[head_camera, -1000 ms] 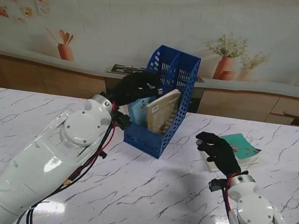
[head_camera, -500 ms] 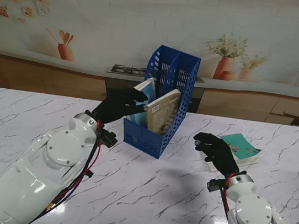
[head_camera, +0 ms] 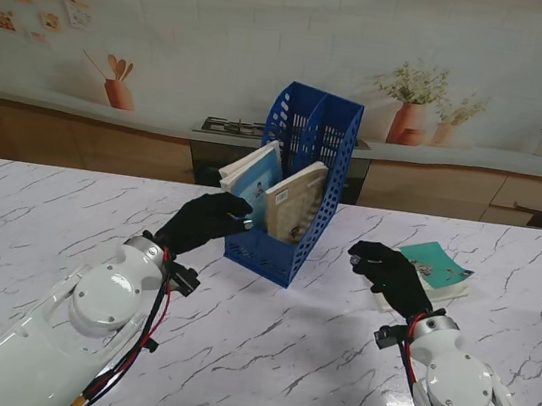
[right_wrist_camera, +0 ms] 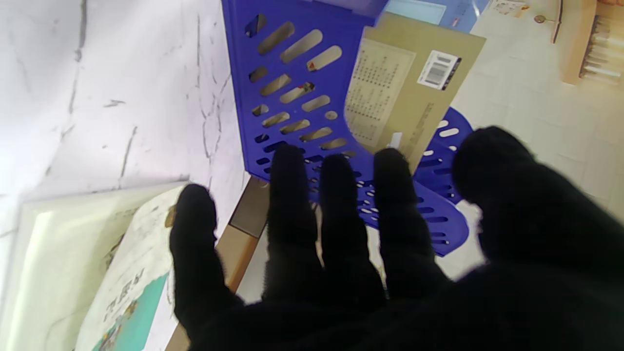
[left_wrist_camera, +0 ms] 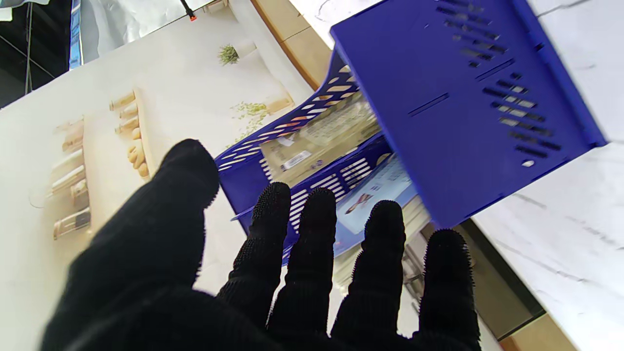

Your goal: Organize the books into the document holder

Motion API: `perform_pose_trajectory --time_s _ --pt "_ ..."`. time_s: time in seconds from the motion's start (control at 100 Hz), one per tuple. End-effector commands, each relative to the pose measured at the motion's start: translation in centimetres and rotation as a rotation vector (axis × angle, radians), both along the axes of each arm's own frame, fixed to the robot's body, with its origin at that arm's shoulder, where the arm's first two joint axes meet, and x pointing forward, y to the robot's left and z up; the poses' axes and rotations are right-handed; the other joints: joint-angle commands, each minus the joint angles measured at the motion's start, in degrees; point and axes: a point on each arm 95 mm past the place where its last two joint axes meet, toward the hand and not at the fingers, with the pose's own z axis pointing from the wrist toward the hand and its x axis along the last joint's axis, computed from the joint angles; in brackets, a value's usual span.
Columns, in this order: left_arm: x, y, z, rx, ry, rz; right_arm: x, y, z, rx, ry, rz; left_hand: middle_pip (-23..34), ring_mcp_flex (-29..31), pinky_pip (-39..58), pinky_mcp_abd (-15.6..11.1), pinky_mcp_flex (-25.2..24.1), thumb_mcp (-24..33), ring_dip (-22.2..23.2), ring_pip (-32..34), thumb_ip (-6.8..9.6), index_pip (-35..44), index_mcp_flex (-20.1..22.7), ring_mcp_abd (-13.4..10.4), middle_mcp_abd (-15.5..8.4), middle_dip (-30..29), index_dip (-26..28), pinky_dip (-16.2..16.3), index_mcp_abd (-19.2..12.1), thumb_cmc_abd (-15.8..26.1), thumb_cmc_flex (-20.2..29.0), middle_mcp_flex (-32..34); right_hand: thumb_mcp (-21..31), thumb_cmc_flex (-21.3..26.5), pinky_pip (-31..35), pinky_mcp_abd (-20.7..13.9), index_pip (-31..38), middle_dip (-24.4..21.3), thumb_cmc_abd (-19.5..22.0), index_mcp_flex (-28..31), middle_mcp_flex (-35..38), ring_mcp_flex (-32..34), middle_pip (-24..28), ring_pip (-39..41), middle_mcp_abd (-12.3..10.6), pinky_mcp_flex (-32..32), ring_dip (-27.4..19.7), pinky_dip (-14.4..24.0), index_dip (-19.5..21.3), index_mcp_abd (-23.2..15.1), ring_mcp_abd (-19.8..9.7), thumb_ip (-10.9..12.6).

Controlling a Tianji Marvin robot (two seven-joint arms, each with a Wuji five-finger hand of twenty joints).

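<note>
The blue document holder (head_camera: 311, 148) stands at the middle of the table, upright. A light blue book (head_camera: 256, 179) and a tan book (head_camera: 294, 201) lean inside it. My left hand (head_camera: 206, 222) is open just left of the holder's front, fingers spread and empty. The left wrist view shows the left hand (left_wrist_camera: 292, 273) in front of the holder's wall (left_wrist_camera: 463, 97) and the light blue book (left_wrist_camera: 380, 190). My right hand (head_camera: 389, 275) hovers open beside a teal book (head_camera: 436, 265) lying flat on the right. The right wrist view has that teal book (right_wrist_camera: 131, 292) and the tan book (right_wrist_camera: 409, 87).
The teal book lies with its cover curling up off its pale pages (head_camera: 456, 287) on the marble table (head_camera: 268, 364). A counter with potted plants (head_camera: 411, 102) runs behind the table's far edge.
My left hand let go of the light blue book and drew back toward me and lower. The book now leans in the holder. The right hand barely shifted.
</note>
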Motion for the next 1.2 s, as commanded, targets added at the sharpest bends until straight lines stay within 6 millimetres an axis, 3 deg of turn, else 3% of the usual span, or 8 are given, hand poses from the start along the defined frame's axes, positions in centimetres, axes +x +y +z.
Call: perform_pose_trajectory --time_s 0.0,0.21,0.37,0.51,0.75,0.96,0.99,1.19 --pt "-0.3 0.2 -1.5 -0.009 0.037 -0.023 -0.2 0.1 0.3 -0.012 -0.006 -0.002 0.94 1.18 1.24 0.76 -0.25 -0.14 0.73 1.59 1.52 0.57 -0.26 -2.06 -1.13 0.54 0.80 0.90 -2.78 -0.83 0.76 0.35 -1.43 -0.59 -0.88 -10.26 0.63 -0.51 0.80 0.66 -0.39 -0.67 -0.32 0.03 -2.15 -1.02 -0.62 -0.57 1.26 -1.39 -2.20 1.46" --pt "-0.6 1.0 -2.9 -0.005 0.079 -0.017 0.8 -1.5 2.3 -0.168 -0.027 -0.021 0.42 0.57 0.62 0.65 -0.95 -0.23 0.71 1.18 1.55 0.82 -0.07 -1.88 -1.09 0.39 0.94 0.61 -3.07 -0.87 0.91 -0.22 -3.33 -0.21 -6.49 -11.05 -1.47 -4.43 1.12 0.53 0.27 -3.36 -5.19 -6.33 -4.02 -4.13 -4.44 -3.65 -0.30 -1.32 -3.86 1.54" --pt "-0.8 1.6 -3.5 0.002 0.099 -0.011 2.2 -2.6 3.8 -0.333 -0.006 -0.007 0.21 0.46 0.39 0.46 -1.19 -0.17 0.74 1.09 1.57 0.83 -0.21 -1.90 -1.02 0.27 0.96 0.48 -3.05 -0.77 0.97 -0.32 -5.07 -0.62 -13.78 -14.69 -3.64 -8.35 2.63 -0.70 -1.41 -10.32 -10.38 -12.57 -4.79 -8.50 -11.08 -11.38 -2.81 -0.81 -6.99 1.46" --pt "-1.0 2.0 -3.8 0.007 0.111 -0.008 3.2 -3.1 4.5 -0.417 0.039 0.011 0.11 0.42 0.28 0.53 -1.24 -0.13 0.76 1.03 1.58 0.87 -0.14 -1.80 -1.01 0.19 0.97 0.40 -3.09 -0.73 1.02 -0.36 -7.41 -0.30 -16.10 -15.81 -4.00 -10.07 4.09 -1.18 -1.99 -13.12 -12.02 -13.27 -5.77 -10.05 -13.32 -15.09 -3.58 -1.28 -8.58 1.65" --pt "-1.3 2.2 -4.2 0.021 0.124 -0.005 6.2 -4.5 3.7 -0.521 0.080 -0.001 0.11 0.47 0.28 0.47 -1.28 -0.15 0.82 1.03 1.57 0.97 -0.10 -1.85 -1.00 0.15 1.00 0.36 -3.03 -0.56 1.03 -0.33 -6.51 -0.16 -16.56 -17.70 -3.45 -11.08 4.35 -0.87 -1.88 -14.18 -11.57 -11.66 -6.00 -10.44 -14.85 -18.31 -4.02 -1.46 -9.89 1.81" --pt "-1.3 2.1 -4.7 0.027 0.147 -0.004 8.1 -5.9 2.6 -0.614 0.139 -0.003 0.20 0.57 0.30 0.29 -1.27 -0.16 0.91 1.15 1.59 1.17 0.05 -1.97 -0.96 0.16 1.06 0.34 -3.03 -0.28 1.14 -0.31 -6.15 -0.78 -16.20 -24.39 -4.39 -13.44 5.65 -2.78 -5.30 -17.34 -12.26 -10.99 -4.65 -11.29 -16.77 -23.84 -5.05 0.34 -10.27 1.73" --pt "-1.2 2.1 -4.8 0.026 0.149 -0.004 8.3 -6.2 2.3 -0.623 0.154 -0.007 0.22 0.60 0.37 0.21 -1.24 -0.15 0.94 1.20 1.60 1.23 0.08 -1.93 -0.91 0.17 1.08 0.37 -2.95 -0.25 1.22 -0.31 -6.92 -0.31 -14.56 -25.78 -4.85 -15.45 5.92 -3.14 -6.29 -18.10 -11.93 -10.75 -4.29 -11.80 -17.41 -27.22 -5.50 0.86 -10.13 1.91" --pt "-1.3 2.0 -4.9 0.030 0.161 -0.011 9.1 -7.9 0.5 -0.693 0.246 -0.060 0.28 0.58 0.47 0.11 -1.36 -0.13 1.01 1.32 1.61 1.46 0.04 -1.89 -0.86 0.16 1.14 0.40 -3.01 -0.19 1.36 -0.45 -7.07 -0.43 -12.65 -31.27 -6.52 -17.17 7.01 -5.46 -10.39 -19.74 -12.75 -11.69 -2.00 -12.26 -17.81 -27.92 -6.32 3.50 -8.94 1.93"
